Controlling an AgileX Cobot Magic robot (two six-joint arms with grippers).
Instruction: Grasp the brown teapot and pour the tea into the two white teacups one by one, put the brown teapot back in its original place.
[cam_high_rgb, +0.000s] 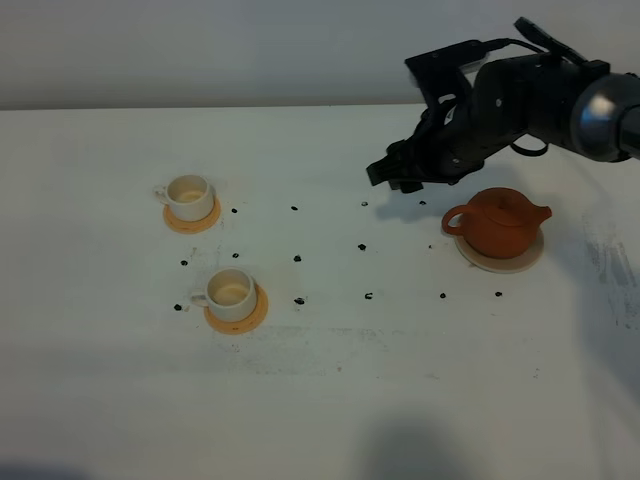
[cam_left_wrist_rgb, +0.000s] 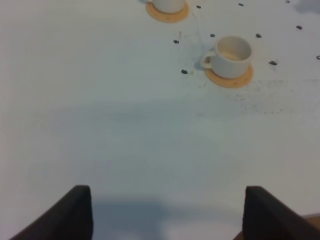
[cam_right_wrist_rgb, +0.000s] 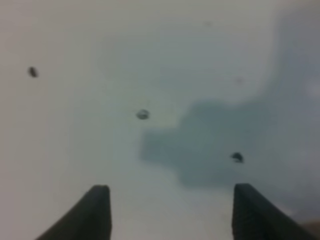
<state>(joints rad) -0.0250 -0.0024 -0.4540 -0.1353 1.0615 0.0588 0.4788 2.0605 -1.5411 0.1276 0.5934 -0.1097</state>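
White bench (cam_high_rgb: 330, 400): the brown teapot (cam_high_rgb: 497, 222) rests on its saucer (cam_high_rgb: 500, 262) near the right edge, handle facing my right end effector (cam_high_rgb: 398, 178), which hovers beside it, jaws spread and empty, positioned to grasp.

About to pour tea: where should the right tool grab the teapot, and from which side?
Probably the loop handle of the teapot: it sticks out toward the cups, opposite the spout, and the body is round. Come from the handle side, where the open right tool hovers.
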